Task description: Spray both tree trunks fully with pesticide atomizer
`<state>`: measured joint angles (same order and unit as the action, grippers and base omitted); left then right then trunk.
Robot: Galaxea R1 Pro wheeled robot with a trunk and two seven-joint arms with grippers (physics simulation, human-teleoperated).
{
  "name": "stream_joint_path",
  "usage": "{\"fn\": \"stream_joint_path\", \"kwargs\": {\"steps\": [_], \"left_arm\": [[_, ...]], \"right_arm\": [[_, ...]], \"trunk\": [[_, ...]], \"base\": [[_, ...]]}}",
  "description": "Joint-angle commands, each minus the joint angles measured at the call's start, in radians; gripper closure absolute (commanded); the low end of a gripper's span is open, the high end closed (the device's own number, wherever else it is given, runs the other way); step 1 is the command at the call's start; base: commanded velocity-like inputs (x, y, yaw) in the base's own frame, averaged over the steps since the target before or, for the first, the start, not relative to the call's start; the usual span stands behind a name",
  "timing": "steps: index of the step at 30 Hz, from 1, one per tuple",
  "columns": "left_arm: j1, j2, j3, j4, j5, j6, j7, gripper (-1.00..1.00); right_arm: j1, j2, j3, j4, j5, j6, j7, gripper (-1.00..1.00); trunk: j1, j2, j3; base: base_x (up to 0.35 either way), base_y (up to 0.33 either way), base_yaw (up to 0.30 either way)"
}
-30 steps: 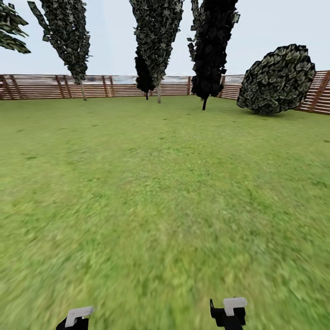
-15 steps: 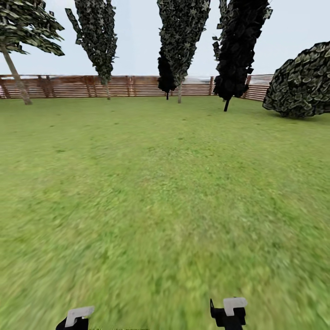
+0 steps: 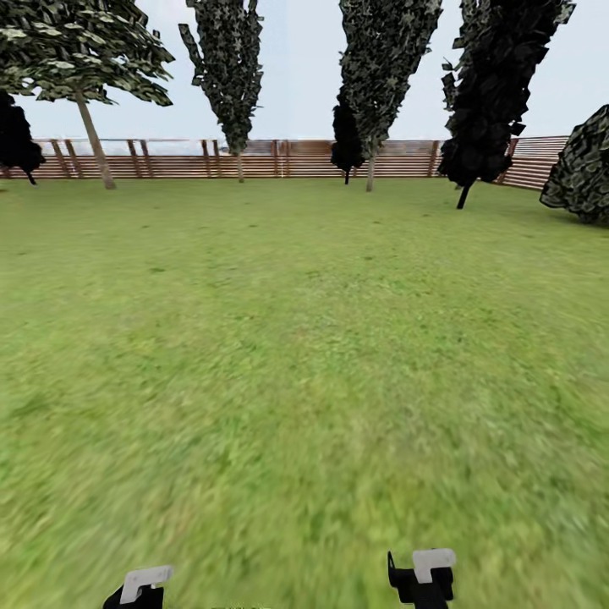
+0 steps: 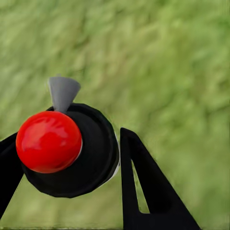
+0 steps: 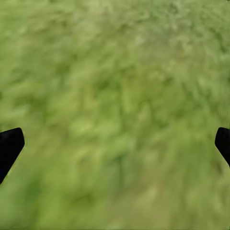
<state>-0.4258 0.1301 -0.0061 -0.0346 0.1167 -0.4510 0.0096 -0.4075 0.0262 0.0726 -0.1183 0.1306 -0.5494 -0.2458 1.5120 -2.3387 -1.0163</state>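
Even daylight over the lawn, no hard shadows.
Flat, bright light falls from a pale sky; no glare. Grass smears into blur near the camera, sharpens toward the fence. Both wrist views show soft, unfocused turf; the red cap carries a faint highlight. Render compression softens edges throughout.
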Motion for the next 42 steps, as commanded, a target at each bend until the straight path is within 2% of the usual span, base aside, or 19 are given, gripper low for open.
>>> {"fn": "stream_joint_path", "kwargs": {"steps": [1, 42], "left_arm": [[-0.001, 0.000, -0.002, 0.001, 0.006, -0.003, 0.000, 1.00], [-0.001, 0.000, -0.002, 0.001, 0.006, -0.003, 0.000, 1.00]], "right_arm": [[-0.001, 0.000, 0.007, 0.001, 0.006, 0.000, -0.010, -1.00], [-0.001, 0.000, 0.007, 0.000, 0.006, 0.000, -0.010, -1.00]], "trunk": [[0.000, 0.000, -0.001], [0.000, 0.000, -0.010]], "base": [[0.000, 0.000, 0.282], [0.000, 0.000, 0.282]]}}
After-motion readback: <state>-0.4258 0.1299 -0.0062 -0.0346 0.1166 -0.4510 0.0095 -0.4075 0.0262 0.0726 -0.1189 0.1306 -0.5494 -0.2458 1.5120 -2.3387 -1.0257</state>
